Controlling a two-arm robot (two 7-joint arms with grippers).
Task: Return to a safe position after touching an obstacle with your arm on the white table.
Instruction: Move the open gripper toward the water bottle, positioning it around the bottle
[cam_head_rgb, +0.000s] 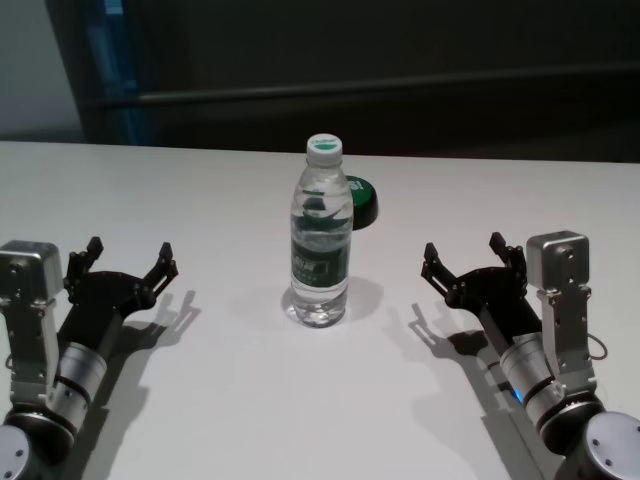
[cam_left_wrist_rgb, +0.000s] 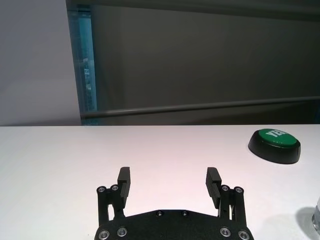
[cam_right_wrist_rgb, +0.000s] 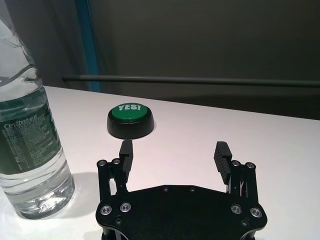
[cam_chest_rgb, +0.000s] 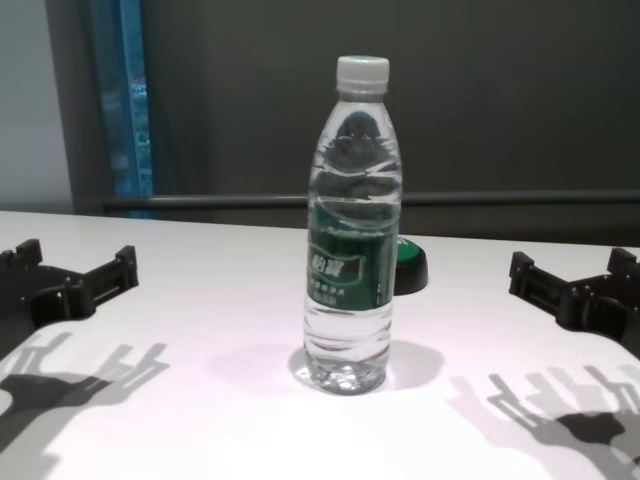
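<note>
Head view shows me the bottle (cam_head_rgb: 321, 240) standing upright at frame centre on the white tabletop (cam_head_rgb: 220, 400), long axis vertical, with the green button (cam_head_rgb: 361, 200) just behind it. My left pincer (cam_head_rgb: 130, 262) sits at lower left and my right pincer (cam_head_rgb: 475, 260) at lower right, both spread wide and holding nothing, both well apart from the bottle. I judge the two about equally distant, the bottle lying inboard of each. Both arms look clear of the obstacle, so I read this as the safe pose; any drift toward frame centre would risk tipping it.
</note>
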